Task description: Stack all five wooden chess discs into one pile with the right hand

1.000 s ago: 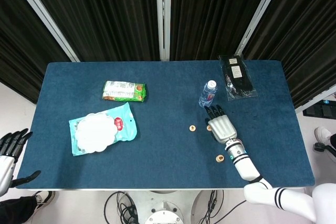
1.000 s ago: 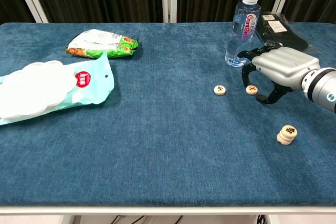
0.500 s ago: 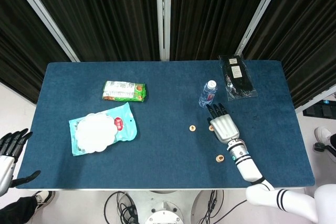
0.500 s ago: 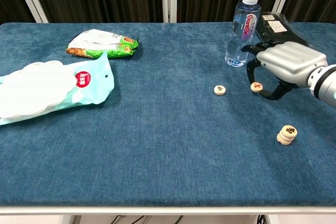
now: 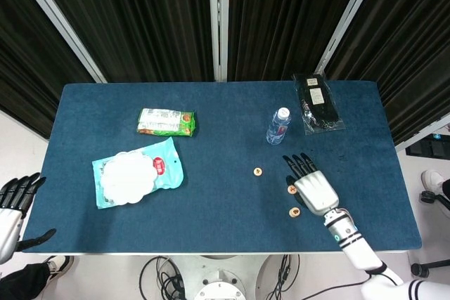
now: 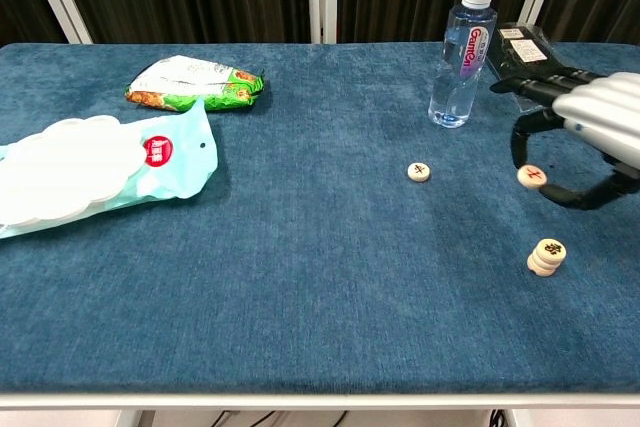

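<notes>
My right hand (image 6: 590, 122) hangs above the table at the right edge of the chest view and pinches one wooden disc (image 6: 532, 175) between thumb and a finger, clear of the cloth. In the head view the same hand (image 5: 314, 187) has the disc (image 5: 291, 189) at its left side. A small pile of discs (image 6: 546, 256) stands just below and nearer, also seen as the pile (image 5: 293, 211). One lone disc (image 6: 420, 172) lies flat to the left, the same lone disc (image 5: 257, 171). My left hand (image 5: 11, 207) hangs off the table's left corner, fingers apart, holding nothing.
A water bottle (image 6: 460, 55) stands upright behind the hand, with a black packet (image 6: 528, 51) beyond it. A green snack pack (image 5: 166, 121) and a teal-and-white wipes pack (image 5: 137, 172) lie on the left half of the blue table (image 5: 218, 230).
The right hand has lifted the disc it was over off the cloth and carried it toward me and rightward, close to the pile. The lone disc and the pile have not moved.
</notes>
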Tool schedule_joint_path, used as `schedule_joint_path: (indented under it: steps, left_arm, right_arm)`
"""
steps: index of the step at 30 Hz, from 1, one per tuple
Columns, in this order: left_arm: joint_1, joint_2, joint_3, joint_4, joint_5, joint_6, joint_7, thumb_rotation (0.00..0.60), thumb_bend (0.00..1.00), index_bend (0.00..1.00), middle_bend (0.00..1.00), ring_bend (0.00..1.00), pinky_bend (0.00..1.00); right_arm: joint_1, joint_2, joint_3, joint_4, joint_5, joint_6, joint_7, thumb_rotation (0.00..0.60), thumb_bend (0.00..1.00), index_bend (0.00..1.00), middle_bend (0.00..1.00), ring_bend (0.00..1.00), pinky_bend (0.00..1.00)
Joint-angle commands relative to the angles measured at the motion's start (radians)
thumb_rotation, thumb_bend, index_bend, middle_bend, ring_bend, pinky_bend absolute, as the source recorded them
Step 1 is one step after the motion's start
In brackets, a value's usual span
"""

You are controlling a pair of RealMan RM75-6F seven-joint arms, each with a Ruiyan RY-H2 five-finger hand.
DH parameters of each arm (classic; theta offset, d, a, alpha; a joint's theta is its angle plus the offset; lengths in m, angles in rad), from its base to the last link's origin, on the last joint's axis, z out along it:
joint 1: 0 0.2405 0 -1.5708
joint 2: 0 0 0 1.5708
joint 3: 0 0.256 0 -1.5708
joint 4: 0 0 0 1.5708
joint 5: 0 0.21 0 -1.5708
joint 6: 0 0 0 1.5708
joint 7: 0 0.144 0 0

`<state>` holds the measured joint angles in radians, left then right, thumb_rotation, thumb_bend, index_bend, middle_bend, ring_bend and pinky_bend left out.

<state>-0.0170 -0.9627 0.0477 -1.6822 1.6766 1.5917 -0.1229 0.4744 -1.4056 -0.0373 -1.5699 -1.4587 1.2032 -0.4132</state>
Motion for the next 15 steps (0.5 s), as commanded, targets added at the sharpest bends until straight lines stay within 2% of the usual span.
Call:
schedule_joint_path:
  steps: [1,15]
  left_arm:
    - [0.0,0.0,0.0,-0.002,0.0,-0.001,0.003,0.6,0.0,0.07,0.01,0.0,0.0]
    - [-0.001,0.004,0.002,-0.005,-0.004,-0.009,-0.001,0.6,0.0,0.07,0.01,0.0,0.0]
  right_arm:
    - [-0.023,0.032,-0.032,-0.034,-0.027,0.007,-0.001,0.6,0.3,0.53,0.02,0.0,0.0]
    - [-0.047,0.034,-0.051,-0.048,-0.033,-0.039,-0.033,0.6,0.3,0.54,0.01,0.0,0.0]
